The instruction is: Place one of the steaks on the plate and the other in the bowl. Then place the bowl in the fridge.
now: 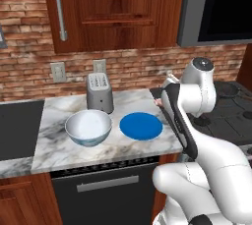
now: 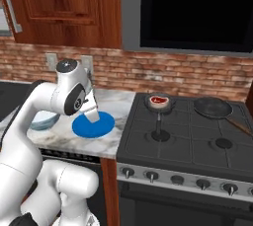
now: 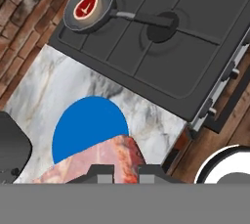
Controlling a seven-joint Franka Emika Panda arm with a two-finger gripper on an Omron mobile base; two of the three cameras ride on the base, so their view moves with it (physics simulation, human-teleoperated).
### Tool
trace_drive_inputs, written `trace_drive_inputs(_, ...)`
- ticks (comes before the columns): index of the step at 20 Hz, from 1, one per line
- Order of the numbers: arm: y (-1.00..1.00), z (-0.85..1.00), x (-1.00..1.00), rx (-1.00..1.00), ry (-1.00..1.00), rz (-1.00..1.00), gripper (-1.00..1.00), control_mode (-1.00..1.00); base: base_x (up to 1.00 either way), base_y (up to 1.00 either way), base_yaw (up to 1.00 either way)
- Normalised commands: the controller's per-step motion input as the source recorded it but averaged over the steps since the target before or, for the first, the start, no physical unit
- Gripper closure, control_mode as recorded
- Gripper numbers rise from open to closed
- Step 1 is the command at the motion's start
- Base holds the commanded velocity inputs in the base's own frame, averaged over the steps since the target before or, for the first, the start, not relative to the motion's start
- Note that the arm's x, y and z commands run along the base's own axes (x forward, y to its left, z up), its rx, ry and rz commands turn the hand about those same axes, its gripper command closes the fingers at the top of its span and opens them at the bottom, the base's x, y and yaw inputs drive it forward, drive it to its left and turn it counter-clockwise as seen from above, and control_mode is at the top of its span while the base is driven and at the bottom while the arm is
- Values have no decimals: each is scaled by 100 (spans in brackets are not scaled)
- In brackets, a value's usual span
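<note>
The tool (image 3: 122, 170) is clamped on the pale pink steak (image 3: 105, 159), which juts out just ahead of the fingertips and hangs over the near edge of the blue plate (image 3: 88, 125) on the marble counter (image 3: 58, 86). The dark red steak (image 3: 86, 5) lies well apart in a small frying pan (image 3: 95, 8) on the stove (image 3: 195, 37). The bowl (image 1: 88, 126) sits beside the plate, near a toaster (image 1: 100, 92).

Even, soft rendered light; slightly blurry.
</note>
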Motion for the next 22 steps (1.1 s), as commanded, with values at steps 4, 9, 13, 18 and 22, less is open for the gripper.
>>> trace_drive_inputs(4, 0, 0, 0, 0, 0, 0, 100, 100, 9, 52, 0)
trace_drive_inputs(9, 0, 0, 0, 0, 0, 0, 100, 100, 15, 37, 0)
trace_drive_inputs(13, 4, -2, 11, 0, 0, 1, 100, -100, 9, 7, 0)
trace_drive_inputs(18, 5, -2, 38, 0, 0, 7, 100, -100, 0, 0, 0)
trace_drive_inputs(22, 37, 0, 36, 0, 0, 9, 100, -100, 0, 0, 0)
